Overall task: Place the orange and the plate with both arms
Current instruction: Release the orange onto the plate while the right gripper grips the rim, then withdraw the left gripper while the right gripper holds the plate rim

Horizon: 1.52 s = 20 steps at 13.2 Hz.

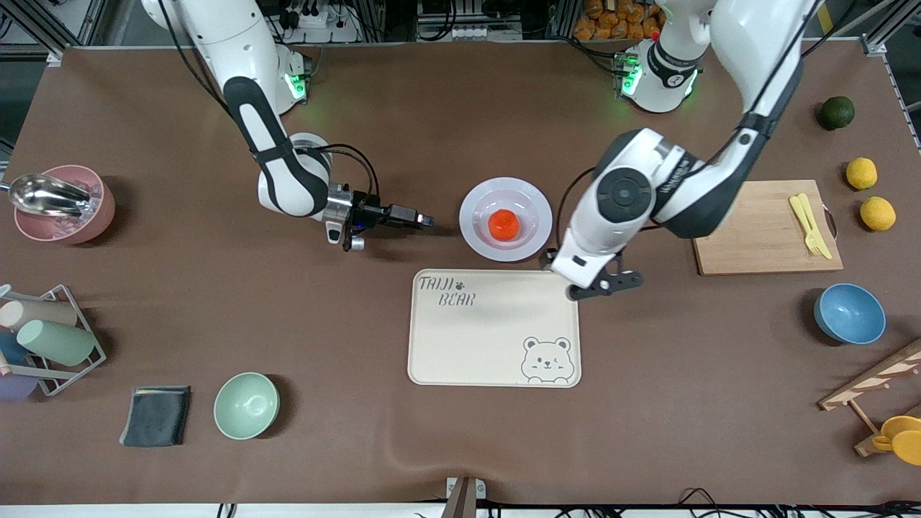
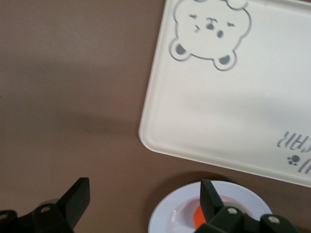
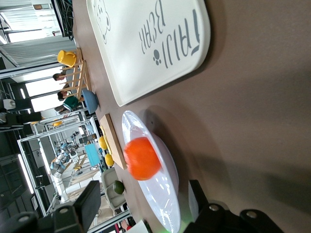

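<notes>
Sitting at the frame's centre, just above the bear-printed tray (image 1: 493,328), the plate (image 1: 476,229) holds the orange (image 1: 504,224). The left gripper (image 1: 603,283), fingers apart, hovers lower right of it; the right gripper (image 1: 424,220), fingers apart, hovers alongside.

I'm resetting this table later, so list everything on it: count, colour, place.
orange: 1, red-orange, on the plate
plate: 1, pale lavender-white, mid-table
tray: 1, cream, nearer the camera than the plate
lemons: 2, yellow, left arm's end
cutting board: 1, wooden, beside the lemons
blue bowl: 1, left arm's end
green bowl: 1, right arm's end
left gripper: open, at the tray's corner
right gripper: open, beside the plate
</notes>
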Tool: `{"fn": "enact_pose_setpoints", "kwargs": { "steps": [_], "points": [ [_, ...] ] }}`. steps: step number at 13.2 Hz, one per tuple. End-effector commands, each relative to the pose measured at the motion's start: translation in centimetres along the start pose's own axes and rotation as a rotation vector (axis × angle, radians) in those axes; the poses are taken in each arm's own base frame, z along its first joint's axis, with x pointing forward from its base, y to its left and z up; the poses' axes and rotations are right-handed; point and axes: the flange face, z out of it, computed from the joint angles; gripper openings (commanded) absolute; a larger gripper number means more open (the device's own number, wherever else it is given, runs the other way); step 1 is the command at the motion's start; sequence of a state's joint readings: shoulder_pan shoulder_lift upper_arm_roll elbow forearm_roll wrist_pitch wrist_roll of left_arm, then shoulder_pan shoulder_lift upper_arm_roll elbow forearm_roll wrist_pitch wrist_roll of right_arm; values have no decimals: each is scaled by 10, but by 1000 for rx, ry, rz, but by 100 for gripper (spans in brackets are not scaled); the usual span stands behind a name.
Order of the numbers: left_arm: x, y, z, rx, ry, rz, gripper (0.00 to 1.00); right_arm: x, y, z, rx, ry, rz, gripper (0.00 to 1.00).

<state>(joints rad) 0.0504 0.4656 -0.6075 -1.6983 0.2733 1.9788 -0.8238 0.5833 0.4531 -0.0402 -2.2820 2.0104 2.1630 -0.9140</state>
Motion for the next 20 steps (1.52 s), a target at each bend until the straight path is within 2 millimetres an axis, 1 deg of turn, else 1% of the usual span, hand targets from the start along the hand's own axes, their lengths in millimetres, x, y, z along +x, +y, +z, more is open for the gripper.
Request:
{"fn": "enact_pose_setpoints", "kwargs": {
  "steps": [1,2,4,6,8,9,10,12,13,14,15,16,17,18,20],
  "points": [
    [13,-41,-21,16,-5,52,100,-5,6,23,19,22,-4,80],
    [18,-54,-25,25,-13,67,100,-7,8,34,26,27,1,80],
    [22,-67,-35,30,-6,101,100,-7,12,49,31,60,-12,80],
    [17,-73,-48,41,-6,123,100,-15,5,68,34,77,-9,79],
    [18,-97,-68,34,-10,152,100,-20,0,81,29,94,-4,72],
    [16,-109,-78,28,-29,176,100,-25,0,88,21,94,-6,68],
    [16,-123,-91,19,-31,191,100,-27,-1,92,17,99,-7,66],
    [11,-153,-120,-10,-16,207,100,-28,0,96,17,101,-4,63],
    [8,-165,-131,-9,-21,232,100,-29,1,96,15,100,-4,62],
    [5,-181,-143,-6,-27,243,100,-29,2,96,13,100,-3,61],
    [3,-199,-158,-9,-17,237,100,-28,2,97,12,100,-10,59],
    [0,-211,-172,-14,-3,228,100,-28,6,97,7,100,-27,57],
    [-4,-216,-181,-16,5,223,100,-27,9,97,2,101,-44,55],
    [-6,-219,-189,-13,-3,220,100,-27,12,98,-3,101,-55,51],
    [-8,-226,-210,-9,-21,211,100,-28,12,99,-4,100,-60,40]
  ]
}}
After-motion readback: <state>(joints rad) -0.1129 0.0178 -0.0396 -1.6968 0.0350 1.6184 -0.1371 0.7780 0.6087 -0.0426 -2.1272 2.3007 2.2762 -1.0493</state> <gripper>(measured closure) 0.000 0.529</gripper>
